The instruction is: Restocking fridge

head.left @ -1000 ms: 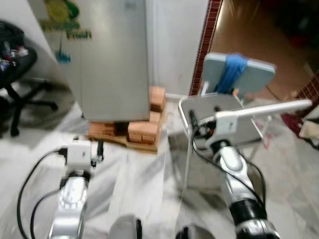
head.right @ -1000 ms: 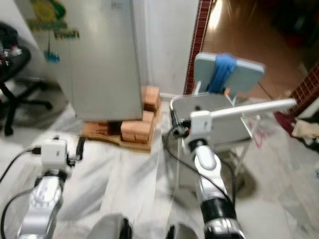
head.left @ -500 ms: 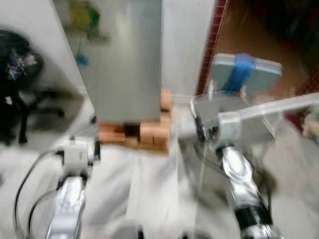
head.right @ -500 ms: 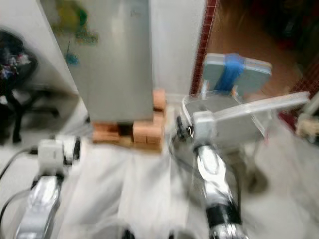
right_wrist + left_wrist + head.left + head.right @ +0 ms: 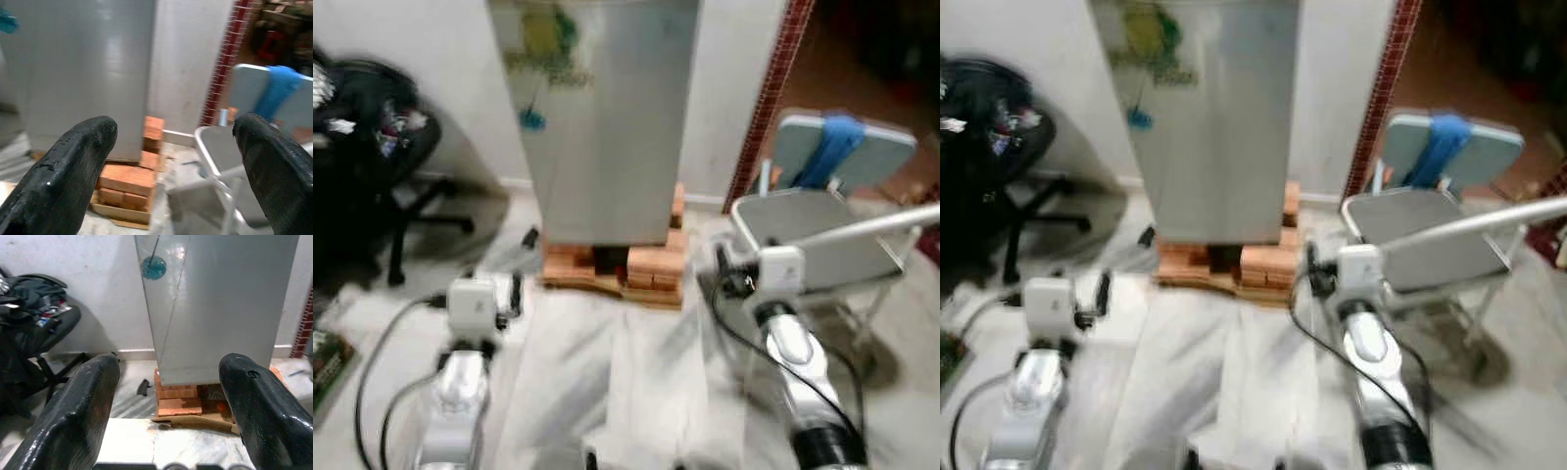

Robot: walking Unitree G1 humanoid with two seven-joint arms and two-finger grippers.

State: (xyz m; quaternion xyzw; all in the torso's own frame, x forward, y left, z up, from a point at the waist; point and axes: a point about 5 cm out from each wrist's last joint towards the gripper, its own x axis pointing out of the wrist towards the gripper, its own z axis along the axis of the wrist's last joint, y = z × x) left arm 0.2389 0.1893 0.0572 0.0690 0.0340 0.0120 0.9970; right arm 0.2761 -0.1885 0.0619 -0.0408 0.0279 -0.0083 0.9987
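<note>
Left eye view: approach step. Tall grey steel fridge (image 5: 607, 117), door closed, stands on orange bricks (image 5: 646, 264); left gripper (image 5: 164, 396) and right gripper (image 5: 176, 161) gape empty. Next, reach the door edge.

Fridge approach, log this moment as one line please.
phase: facing fridge | fridge: door shut, raised on bricks | left gripper: fingers open, empty | right gripper: fingers open, empty | chair: right of fridge

The view has swung left, bringing the fridge (image 5: 602, 117) to centre.

Right pincer (image 5: 171, 161) spread; fridge (image 5: 83, 73), bricks (image 5: 128, 178) beyond.
</note>
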